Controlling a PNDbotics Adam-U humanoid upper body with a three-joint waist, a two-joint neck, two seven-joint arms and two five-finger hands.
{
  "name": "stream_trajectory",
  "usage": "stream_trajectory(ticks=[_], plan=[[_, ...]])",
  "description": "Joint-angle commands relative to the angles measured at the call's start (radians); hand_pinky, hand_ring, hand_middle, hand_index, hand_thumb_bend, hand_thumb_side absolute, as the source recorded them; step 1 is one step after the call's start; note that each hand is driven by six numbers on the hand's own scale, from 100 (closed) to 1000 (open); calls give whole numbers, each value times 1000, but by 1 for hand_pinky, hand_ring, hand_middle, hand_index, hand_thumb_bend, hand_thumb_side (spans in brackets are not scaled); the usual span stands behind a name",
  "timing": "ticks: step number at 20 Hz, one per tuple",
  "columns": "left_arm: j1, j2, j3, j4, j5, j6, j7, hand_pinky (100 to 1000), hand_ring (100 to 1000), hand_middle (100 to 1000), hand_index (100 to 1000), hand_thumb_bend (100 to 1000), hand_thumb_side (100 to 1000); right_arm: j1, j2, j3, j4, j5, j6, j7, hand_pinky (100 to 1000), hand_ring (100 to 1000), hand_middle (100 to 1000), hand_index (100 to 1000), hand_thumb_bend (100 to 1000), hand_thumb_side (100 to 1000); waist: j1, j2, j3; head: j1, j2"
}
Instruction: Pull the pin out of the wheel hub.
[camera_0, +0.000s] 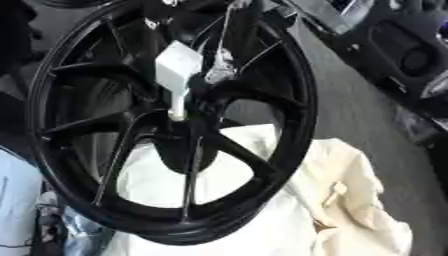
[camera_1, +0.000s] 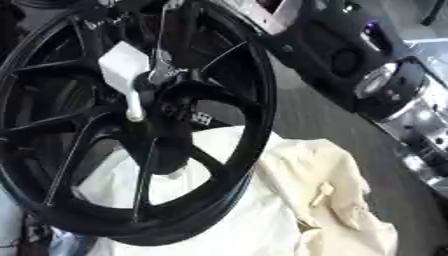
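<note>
- White pin sits in the centre of the black wheel, directly below the hand.
- Hand state: cannot tell (dark fingers merge with the spokes).
- Risk: an off-axis pull may jam the pin or tip the wheel off the cloth.

Right arm: glossy black shell, rounded, with 1 round sunken disc in its side. Small purple light near the top of the shell. Below it a silver ring joint, shiny, with bright glare. Past the joint a grey-silver segment with dark blocky parts, blurred. Right hand: only a silver-grey metal bit shows, the rest black and hard to make out.
</note>
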Motion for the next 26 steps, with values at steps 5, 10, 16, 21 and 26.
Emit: stream_trajectory(ticks=[5,10,16,21,26], plan=[[3,29,15,-10,-2,-3,2,751,779,750,721,236,861,-9,-130,-158,-96,-80,42,-1,814,588,389,519,302,100,3,-30,-13,16,-2],[14,33,23,-10,-3,-5,8,751,779,751,721,236,861,56,-258,-291,-157,-161,77,-58,814,585,386,520,290,100,3,-36,-30,36,-2],[21,37,32,-12,-5,-9,16,751,779,751,722,234,860,295,-508,-465,-294,-247,79,-239,812,587,401,533,283,100,3,-35,-54,57,-2],[24,41,39,-19,-8,-12,23,751,779,752,722,233,858,610,-659,-656,-373,-213,81,-425,814,602,452,582,278,100,12,-33,-69,66,-2],[31,38,46,-22,-10,-14,30,751,779,753,722,231,859,838,-642,-791,-352,-105,106,-573,821,620,496,639,298,100,22,-31,-77,69,-8]])
